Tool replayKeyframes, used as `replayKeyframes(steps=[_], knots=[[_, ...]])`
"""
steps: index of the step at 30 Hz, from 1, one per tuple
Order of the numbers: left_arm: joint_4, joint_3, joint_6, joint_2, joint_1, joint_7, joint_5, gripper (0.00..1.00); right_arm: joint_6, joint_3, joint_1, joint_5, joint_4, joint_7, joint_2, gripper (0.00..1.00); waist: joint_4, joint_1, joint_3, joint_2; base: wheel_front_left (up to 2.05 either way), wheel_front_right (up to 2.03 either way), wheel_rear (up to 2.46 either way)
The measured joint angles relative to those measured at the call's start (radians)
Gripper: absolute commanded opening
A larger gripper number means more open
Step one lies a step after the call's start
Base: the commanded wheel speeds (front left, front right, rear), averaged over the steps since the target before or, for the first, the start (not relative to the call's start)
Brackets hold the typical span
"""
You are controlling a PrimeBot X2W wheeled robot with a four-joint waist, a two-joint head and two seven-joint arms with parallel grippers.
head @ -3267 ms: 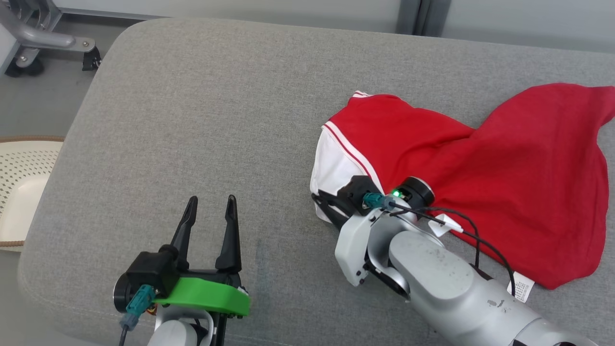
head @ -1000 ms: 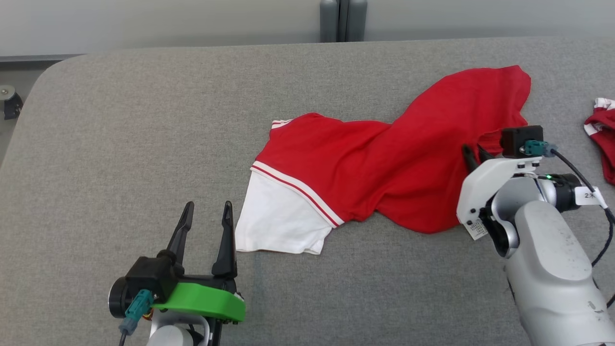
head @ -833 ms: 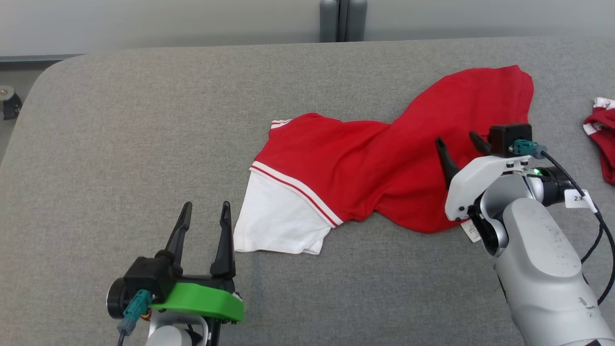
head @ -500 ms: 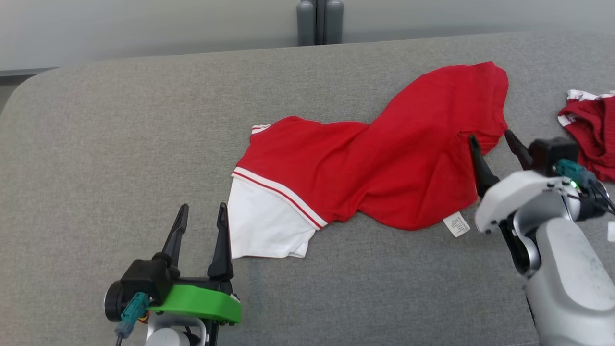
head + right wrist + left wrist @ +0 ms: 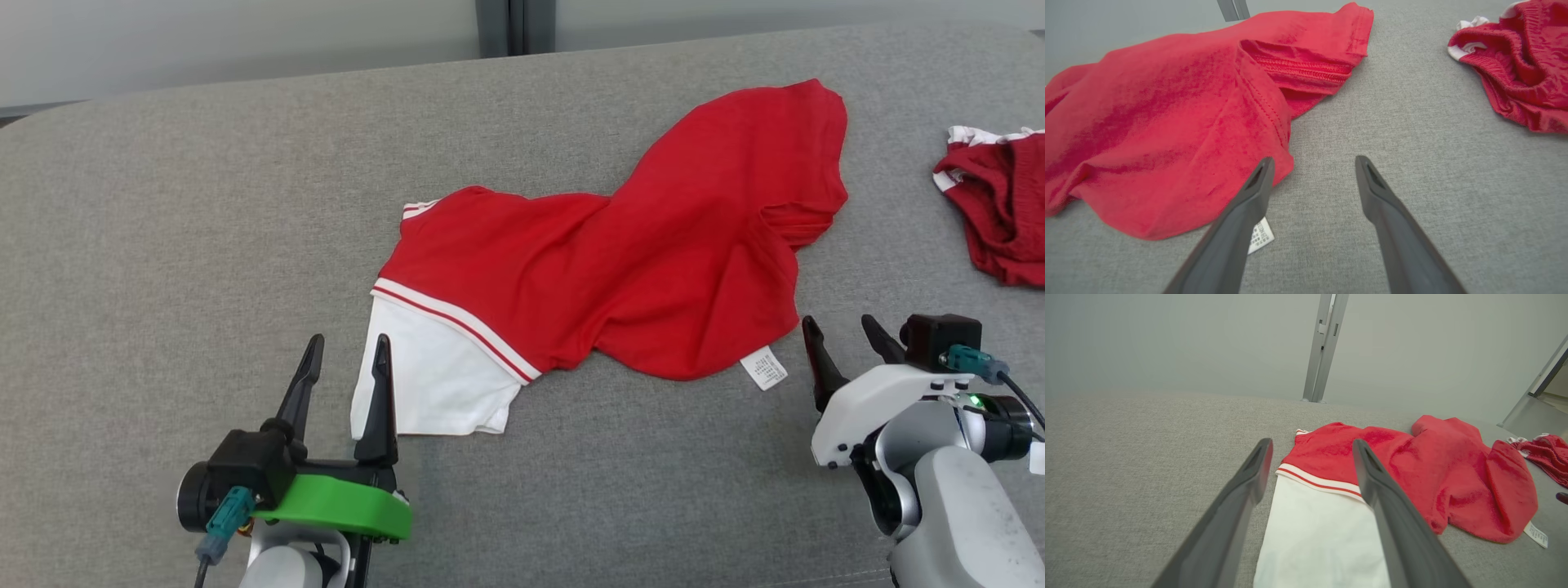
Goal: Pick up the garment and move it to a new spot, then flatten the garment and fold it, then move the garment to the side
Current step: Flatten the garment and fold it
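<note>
Grey woven fabric covers the broad padded surface (image 5: 204, 245) on which everything lies; behind it stands a plain pale wall with a dark upright post (image 5: 514, 24) at the middle. The garment (image 5: 637, 269) lies near the middle of that surface, crumpled and twisted at the waist; its white sleeve (image 5: 424, 384) points toward the robot's left, the red body bunches up toward the far right, and a small white label (image 5: 764, 367) sticks out at the near edge; small print shows on the label. A darker maroon cloth (image 5: 1000, 204) lies well apart at the right edge.

The left gripper (image 5: 349, 341) hovers just beside the sleeve with its jaws spread and nothing between them; the right gripper (image 5: 839, 322) is likewise wide open and empty, near the label and the folded-over hem.

By my reading the garment is set down at its spot and the flattening is the step in hand; neither flattening nor folding is done. The next move likely calls for one gripper on the sleeve side and the other on the doubled hem, drawing them apart to take out the twist; thin cloth on rough fabric may drag and bunch rather than slide.
</note>
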Motion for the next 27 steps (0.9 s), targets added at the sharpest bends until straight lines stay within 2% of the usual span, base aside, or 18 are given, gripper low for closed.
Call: replayKeyframes(steps=[6,11,12,13,14,17,23,27], knots=[[0.002,0.003,0.0,0.0,-0.009,0.0,0.002,1.0,0.0,-0.053,-0.107,-0.049,0.163,-0.02,0.014,1.0,0.033,0.0,0.015,0.0,0.0,0.0,0.0],[0.001,0.006,0.0,0.0,-0.012,0.0,0.001,1.0,0.0,-0.04,-0.175,-0.075,0.276,-0.038,0.023,1.0,0.058,0.0,0.025,0.0,0.0,0.0,0.0],[0.001,0.007,0.0,0.0,-0.012,0.0,0.001,1.0,0.0,-0.035,-0.189,-0.078,0.295,-0.044,0.026,0.95,0.061,0.0,0.026,0.0,0.0,0.0,0.0],[0.001,0.008,0.0,0.0,-0.012,0.0,0.001,1.0,0.0,-0.032,-0.202,-0.079,0.315,-0.051,0.028,0.56,0.063,0.0,0.027,0.0,0.0,0.0,0.0],[0.001,0.008,0.001,0.0,-0.012,0.0,0.001,1.0,0.0,-0.029,-0.213,-0.081,0.33,-0.056,0.029,0.36,0.063,0.0,0.027,0.0,0.0,0.0,0.0],[0.001,0.009,0.001,0.0,-0.012,0.0,0.001,1.0,0.0,-0.021,-0.241,-0.087,0.384,-0.071,0.031,0.0,0.06,0.0,0.025,0.0,0.0,0.0,0.0],[0.0,0.012,0.004,0.0,-0.012,0.0,0.001,1.0,0.0,-0.014,-0.271,-0.089,0.443,-0.114,0.032,0.0,0.043,0.0,0.019,0.0,0.0,0.0,0.0],[-0.001,0.015,0.004,0.0,-0.012,0.0,0.002,1.0,0.0,-0.022,-0.269,-0.095,0.427,-0.148,0.013,0.0,0.028,0.0,0.011,0.0,0.0,0.0,0.0]])
